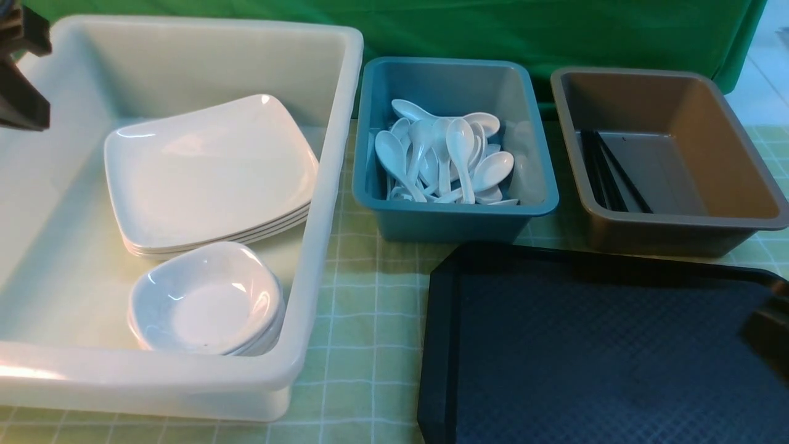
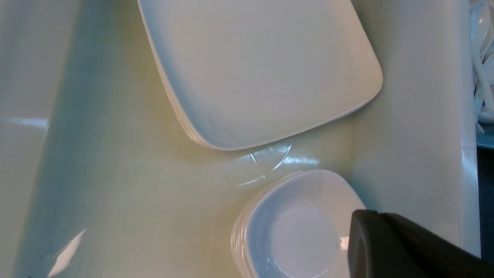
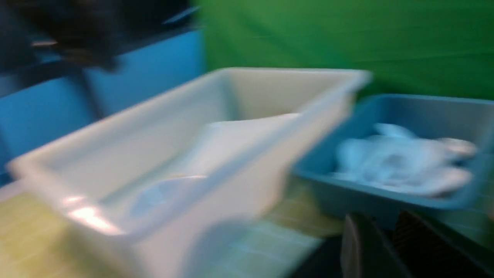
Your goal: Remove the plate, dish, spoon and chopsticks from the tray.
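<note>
Left gripper [image 2: 389,247] closed; chopsticks [image 1: 610,172] lie front-to-back.

The right wrist view is motion-blurred; the tray [image 1: 604,345] runs off the front view's edge.

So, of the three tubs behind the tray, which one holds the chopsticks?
The grey-brown tub, farthest to the robot's right. Black chopsticks lie along its floor. The blue tub holds white spoons; the big white tub holds plates and small dishes.
</note>
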You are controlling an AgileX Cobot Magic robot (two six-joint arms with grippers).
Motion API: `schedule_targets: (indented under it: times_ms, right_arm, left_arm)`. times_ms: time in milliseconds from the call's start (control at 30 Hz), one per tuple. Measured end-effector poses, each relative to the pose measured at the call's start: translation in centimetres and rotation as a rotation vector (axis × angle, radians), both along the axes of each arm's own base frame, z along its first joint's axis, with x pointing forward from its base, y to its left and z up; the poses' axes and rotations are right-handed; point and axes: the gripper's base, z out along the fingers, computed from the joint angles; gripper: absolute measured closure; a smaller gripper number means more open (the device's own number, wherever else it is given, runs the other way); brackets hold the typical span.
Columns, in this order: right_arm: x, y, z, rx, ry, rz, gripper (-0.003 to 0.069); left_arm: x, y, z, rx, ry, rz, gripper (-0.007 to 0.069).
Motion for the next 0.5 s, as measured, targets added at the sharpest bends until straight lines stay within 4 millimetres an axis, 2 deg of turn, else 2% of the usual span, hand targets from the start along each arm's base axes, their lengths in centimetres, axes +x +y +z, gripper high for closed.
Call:
schedule_targets:
  times_ms: [33, 167, 300, 500]
  right_arm:
    - [-0.1, -1.1, -1.4, -0.007, 0.000, -0.110, 0.0537]
    - [-0.5, -3.4, -5.0, -0.055, -0.006, -0.378, 0.0530]
    - [-0.9, -4.5, -7.6, -0.074, 0.017, -0.542, 0.0521]
    - [-1.1, -5.1, -8.5, -0.094, 0.074, -0.635, 0.0503]
  left_arm:
    - [-0.1, 0.0, -0.1, -0.001, 0.011, -0.003, 0.0633]
    - [-0.3, -0.1, -0.2, 0.010, 0.035, -0.027, 0.0633]
    - [-0.3, -0.1, -0.2, 0.026, 0.033, -0.049, 0.0633]
    - [-0.3, -0.1, -0.2, 0.038, 0.035, -0.065, 0.0633]
